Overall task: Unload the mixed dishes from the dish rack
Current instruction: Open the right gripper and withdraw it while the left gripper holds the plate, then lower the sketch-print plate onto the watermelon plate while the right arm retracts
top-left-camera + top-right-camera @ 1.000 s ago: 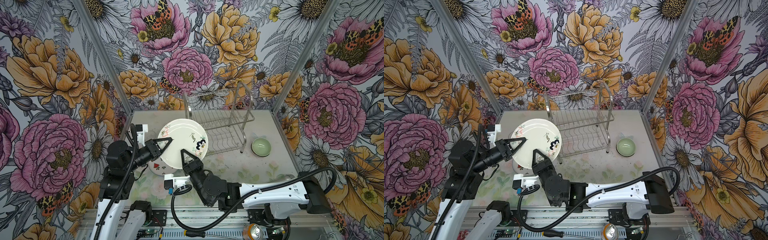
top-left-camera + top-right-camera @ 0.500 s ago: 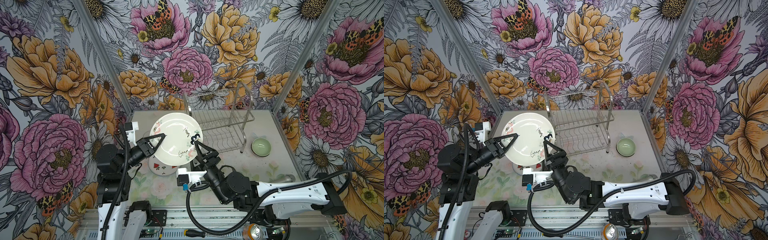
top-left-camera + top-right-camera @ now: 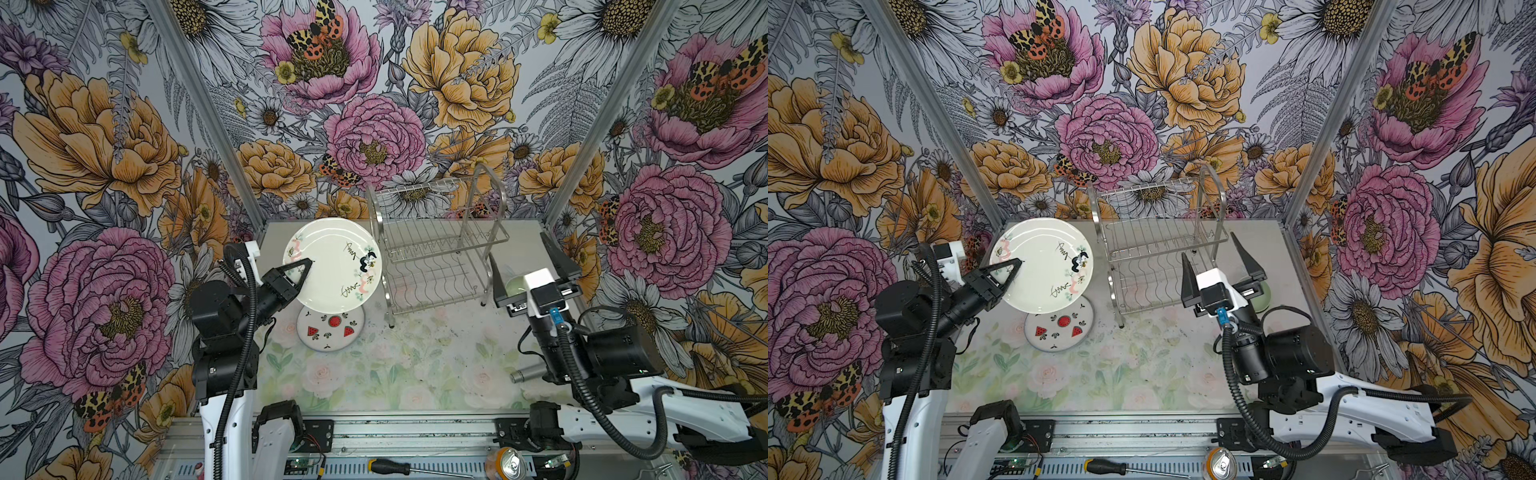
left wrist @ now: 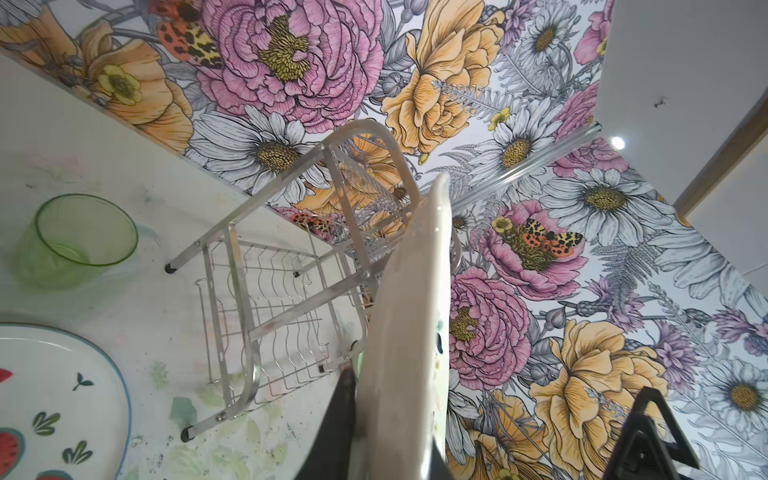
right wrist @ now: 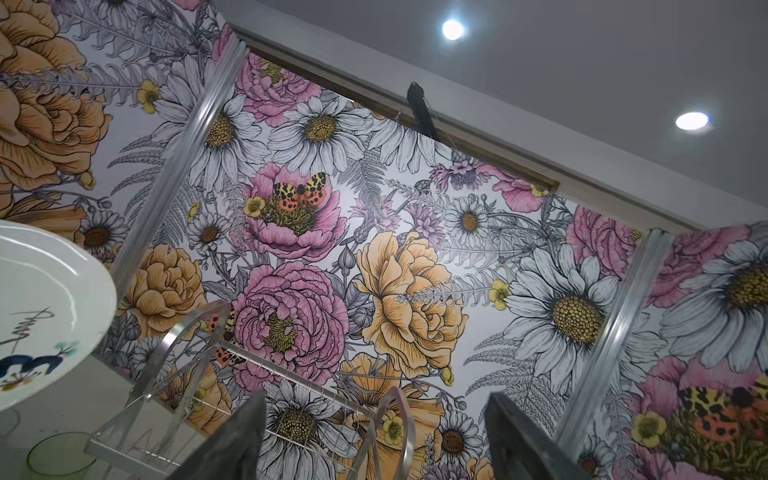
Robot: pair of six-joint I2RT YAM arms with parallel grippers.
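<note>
My left gripper [image 3: 305, 264] [image 3: 1016, 262] is shut on the rim of the cream plate with black drawings [image 3: 334, 266] [image 3: 1042, 266], which hangs tilted above the white fruit-print plate [image 3: 330, 330] [image 3: 1059, 328] lying flat on the table. The left wrist view shows the held plate [image 4: 411, 324] edge-on between my fingers. The steel dish rack [image 3: 436, 249] [image 3: 1158, 249] [image 4: 291, 270] stands with nothing on its shelves. My right gripper [image 3: 516, 245] [image 3: 1209, 245] [image 5: 374, 395] is open and holds nothing, just right of the rack. It partly covers a pale green bowl [image 3: 514, 286] [image 3: 1263, 300].
A green tumbler [image 4: 79, 241] stands on the table left of the rack, hidden by the plate in both top views. A grey metal cylinder [image 3: 525, 374] lies near the right arm. A screwdriver [image 3: 390, 467] and a can [image 3: 509, 461] rest on the front rail.
My right gripper has opened, let go of the cream plate and swung right to beside the rack. The left gripper has carried the plate back and left, above the fruit-print plate.
</note>
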